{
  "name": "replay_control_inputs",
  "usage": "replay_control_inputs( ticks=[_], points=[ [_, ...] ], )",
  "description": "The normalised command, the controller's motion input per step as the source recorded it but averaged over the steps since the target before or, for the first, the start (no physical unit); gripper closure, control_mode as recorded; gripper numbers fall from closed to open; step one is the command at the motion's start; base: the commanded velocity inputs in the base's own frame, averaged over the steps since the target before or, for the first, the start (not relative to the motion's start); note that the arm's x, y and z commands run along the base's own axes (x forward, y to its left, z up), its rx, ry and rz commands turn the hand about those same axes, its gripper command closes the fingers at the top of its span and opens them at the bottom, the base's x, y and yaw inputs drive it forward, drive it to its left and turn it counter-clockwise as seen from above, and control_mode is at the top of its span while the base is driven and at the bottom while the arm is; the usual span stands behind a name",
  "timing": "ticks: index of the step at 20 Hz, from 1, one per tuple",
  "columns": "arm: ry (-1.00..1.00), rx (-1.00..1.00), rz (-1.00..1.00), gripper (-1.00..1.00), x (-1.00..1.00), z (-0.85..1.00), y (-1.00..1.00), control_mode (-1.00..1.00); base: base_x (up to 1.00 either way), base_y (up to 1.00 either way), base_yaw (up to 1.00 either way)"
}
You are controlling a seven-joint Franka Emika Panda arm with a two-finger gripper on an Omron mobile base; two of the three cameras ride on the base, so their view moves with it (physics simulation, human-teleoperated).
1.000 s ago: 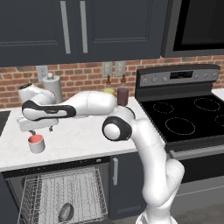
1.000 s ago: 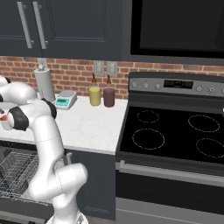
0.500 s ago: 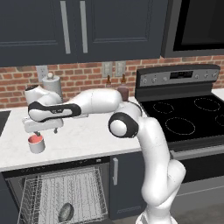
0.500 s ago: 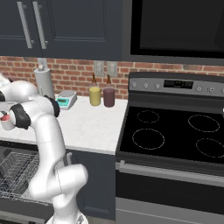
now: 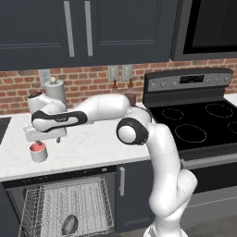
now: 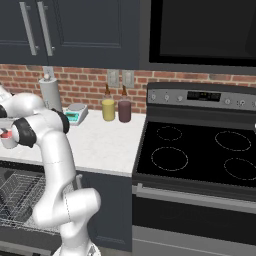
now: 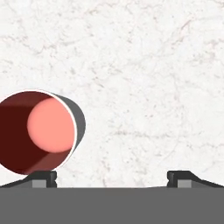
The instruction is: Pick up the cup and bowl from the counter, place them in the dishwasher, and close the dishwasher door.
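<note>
1. The gripper (image 5: 45, 140) hangs over the left part of the counter (image 5: 88, 148), fingers pointing down, with its jaws spread wide apart and nothing between them
2. The cup (image 5: 38, 152) stands upright on the counter right under the gripper, near the front edge, its pink inside facing up
3. In the hand view the cup (image 7: 38, 132) sits at the lower left, above the left fingertip (image 7: 43, 176) rather than centred in the gap; the right fingertip (image 7: 183, 176) has bare white counter (image 7: 144, 78) above it
4. I cannot tell whether the fingers touch the cup's rim; it does not look gripped
5. The bowl (image 5: 69, 224) lies on the wire rack (image 5: 65, 206) of the open dishwasher (image 5: 60, 203), below the counter's edge, tilted on its side towards the front of the rack
6. From the right base view the arm's elbow (image 6: 27, 132) hides only the right edge of the cup (image 6: 7, 138), and the rack (image 6: 15, 192) shows at the lower left
7. At the back of the counter stand a yellow bottle (image 6: 108, 107) and a maroon bottle (image 6: 124, 108) side by side, with a small scale (image 6: 76, 114) and a paper towel roll (image 6: 49, 93) further left
8. The black stove (image 6: 200, 155) adjoins the counter on the right
</note>
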Motion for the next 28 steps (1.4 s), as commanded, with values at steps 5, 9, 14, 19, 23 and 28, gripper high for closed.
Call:
replay_control_inputs(
  ticks=[5,9,14,19,23,28],
  points=[
    [0.00,0.00,0.00,-1.00,0.07,-0.19,0.04,-1.00,0.00,0.00,0.00],
    [0.00,0.00,0.00,-1.00,0.18,-0.25,0.02,-1.00,0.00,0.00,0.00],
    [0.00,0.00,0.00,-1.00,0.09,-0.28,0.06,-1.00,0.00,0.00,0.00],
    [0.00,0.00,0.00,-1.00,0.04,-0.14,0.12,-1.00,0.00,0.00,0.00],
    [0.00,0.00,0.00,-1.00,0.03,-0.06,0.13,-1.00,0.00,0.00,0.00],
    [0.00,0.00,0.00,-1.00,0.00,-0.07,0.12,-1.00,0.00,0.00,0.00]
  ],
)
